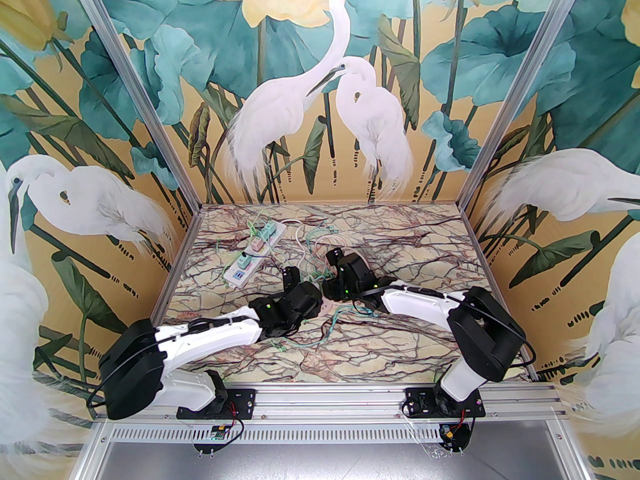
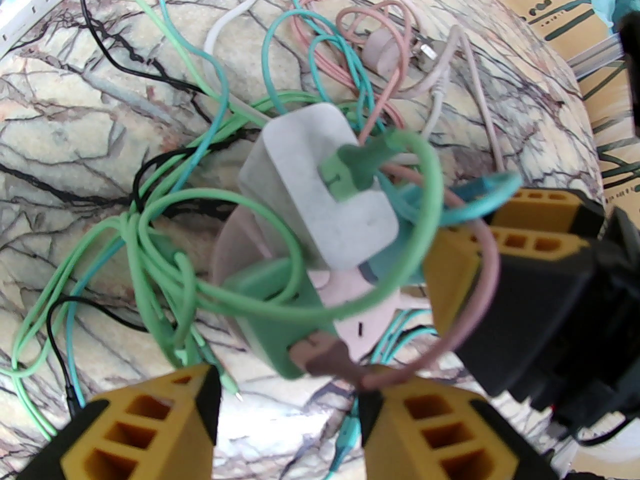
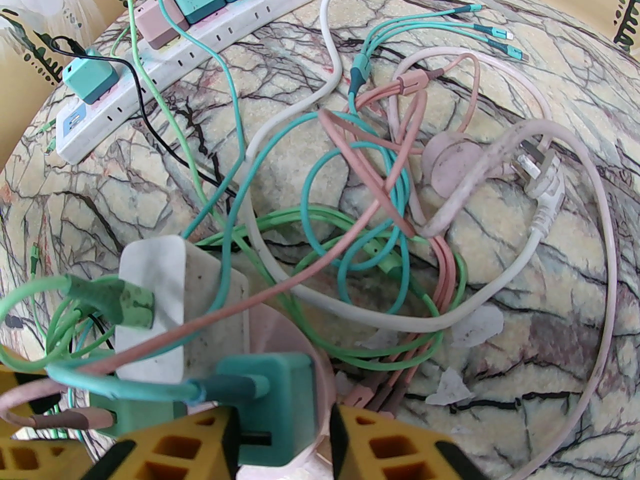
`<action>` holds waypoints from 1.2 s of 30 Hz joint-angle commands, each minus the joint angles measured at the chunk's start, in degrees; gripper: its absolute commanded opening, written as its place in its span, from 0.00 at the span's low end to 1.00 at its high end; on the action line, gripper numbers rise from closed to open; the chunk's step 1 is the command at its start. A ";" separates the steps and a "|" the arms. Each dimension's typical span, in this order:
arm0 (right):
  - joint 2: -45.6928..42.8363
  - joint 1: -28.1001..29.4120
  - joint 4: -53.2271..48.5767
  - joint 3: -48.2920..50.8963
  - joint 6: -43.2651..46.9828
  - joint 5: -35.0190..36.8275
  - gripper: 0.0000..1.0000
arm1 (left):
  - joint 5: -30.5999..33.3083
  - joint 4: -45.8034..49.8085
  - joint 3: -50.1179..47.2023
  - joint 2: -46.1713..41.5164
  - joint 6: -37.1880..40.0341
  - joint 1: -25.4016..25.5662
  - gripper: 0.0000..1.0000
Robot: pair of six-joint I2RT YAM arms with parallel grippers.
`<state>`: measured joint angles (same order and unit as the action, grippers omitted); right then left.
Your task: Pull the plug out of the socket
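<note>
progress: boxy teal plastic plug point(image 3: 272, 408) not yet out, seated in round pink socket point(image 2: 350, 325) | to do: pull it free | right jaws: seemingly pinching plug between them | left jaws: part spread, socket at their tips, grip cannot be told | around: rubbery cables point(image 3: 400, 324) looped on marbled tabletop point(image 3: 550, 268)

The white adapter point(image 2: 320, 193) and the green adapter point(image 2: 270, 308) are covering most of the pink socket point(image 2: 350, 313), and this whole cluster is showing blurred. The teal plug point(image 3: 270, 408) is between the fingers of the right gripper point(image 3: 285, 418), which are running off the bottom edge, so whether they are pressing it is not showing. The bottom edge is also cropping the left gripper point(image 2: 290, 393), hiding any contact with the socket. A corner is clipping the power strip point(image 2: 30, 13).
</note>
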<state>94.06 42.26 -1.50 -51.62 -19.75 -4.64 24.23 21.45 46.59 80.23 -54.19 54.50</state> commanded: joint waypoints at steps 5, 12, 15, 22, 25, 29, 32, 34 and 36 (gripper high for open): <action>0.45 -0.38 0.00 1.62 -1.08 -2.16 0.34 | 3.71 -1.53 2.12 3.38 -0.86 0.25 0.52; -0.01 -0.34 0.69 2.54 -1.35 -3.16 0.33 | 5.62 1.05 6.30 10.12 -2.49 0.21 0.52; -0.10 -0.34 1.00 2.81 -1.37 -3.55 0.33 | 7.17 3.14 7.55 11.74 -3.09 0.14 0.48; 0.42 -0.34 1.50 2.77 -1.77 -4.85 0.33 | 7.12 3.51 6.67 12.55 -3.23 -0.88 0.40; 0.67 -0.34 1.66 2.80 -2.20 -5.33 0.33 | 7.13 3.53 6.45 12.74 -2.52 -1.53 0.37; 1.05 -0.25 2.20 2.87 -3.28 -6.49 0.33 | 7.15 3.49 5.51 12.15 -0.56 -2.73 0.29; 1.53 -0.25 2.33 2.68 -3.97 -6.95 0.33 | 6.78 2.79 4.70 11.43 1.30 -3.35 0.28; 1.95 -0.24 2.32 2.54 -4.29 -7.20 0.33 | 6.64 2.92 4.74 11.37 1.61 -3.35 0.27; 2.17 -0.15 1.87 2.31 -4.56 -7.37 0.33 | 6.33 2.88 4.94 11.76 1.60 -3.34 0.27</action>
<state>94.50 41.89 2.39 -49.95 -22.94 -10.94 30.92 24.27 52.86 91.61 -53.95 52.07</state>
